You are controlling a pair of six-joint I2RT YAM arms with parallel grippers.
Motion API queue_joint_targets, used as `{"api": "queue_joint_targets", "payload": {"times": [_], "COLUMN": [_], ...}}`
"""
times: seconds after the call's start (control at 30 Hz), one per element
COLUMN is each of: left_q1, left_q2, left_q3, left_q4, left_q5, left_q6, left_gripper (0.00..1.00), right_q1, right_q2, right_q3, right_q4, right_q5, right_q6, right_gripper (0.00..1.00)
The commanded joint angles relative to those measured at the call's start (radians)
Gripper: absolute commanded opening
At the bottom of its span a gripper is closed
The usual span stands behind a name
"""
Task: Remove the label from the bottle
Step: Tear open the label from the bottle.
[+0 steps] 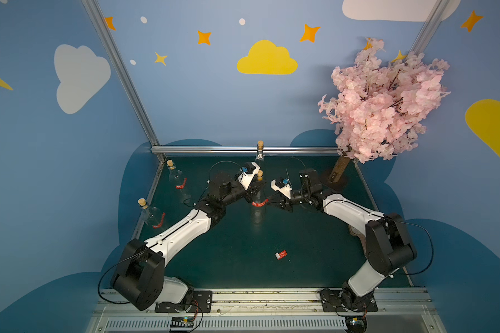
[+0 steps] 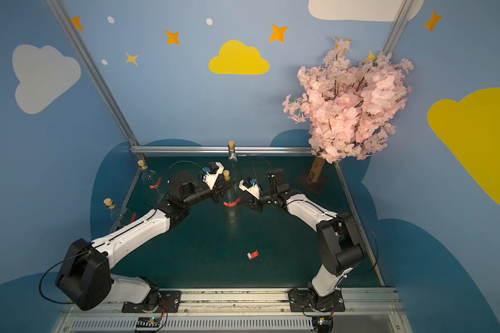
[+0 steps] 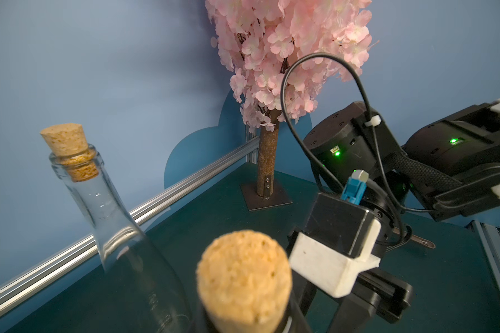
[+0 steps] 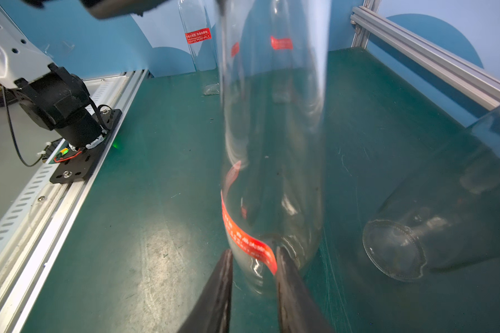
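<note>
Both top views sit high over the near edge of the dark green surface (image 1: 243, 259), tilted down toward the blue back wall (image 1: 214, 101). They are far enough off to hold both arms whole on either side of the clear glass corked bottle (image 1: 257, 213) at centre. The left wrist view sits very near, just above that bottle's cork (image 3: 244, 279), facing the pink blossom tree (image 3: 286, 52) beyond it. The right wrist view looks from low beside the bottle, past the right pincer (image 4: 253, 255), toward the left arm's base (image 4: 72, 127). All four views share the bottle.

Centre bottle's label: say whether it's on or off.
On: the label wraps the bottle, its end between the fingers of the right gripper.
</note>
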Motion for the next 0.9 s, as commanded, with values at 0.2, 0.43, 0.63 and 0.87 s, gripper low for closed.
{"api": "queue_joint_targets", "payload": {"times": [0.2, 0.43, 0.63, 0.87], "left_q1": [0.012, 0.012, 0.013, 0.012], "left_q2": [0.015, 0.014, 0.015, 0.011], "left_q3": [-0.012, -0.014, -0.017, -0.015], "left_q4": [-0.022, -0.019, -0.016, -0.016], "left_q5": [-0.007, -0.008, -0.006, -0.003], "left_q6": [0.015, 0.011, 0.009, 0.006], "left_gripper": [0.25, 0.25, 0.25, 0.25], "right_q1": [0.005, 0.003, 0.003, 0.003], "right_q2": [-0.006, -0.023, -0.024, -0.006], "right_q3": [0.002, -0.016, -0.023, -0.017], "right_q4": [-0.003, -0.007, 0.005, 0.041], "right_q5": [-0.036, -0.040, -0.022, -0.019], "right_q6": [0.000, -0.002, 0.017, 0.053], "right_gripper": [0.17, 0.14, 0.14, 0.12]}}
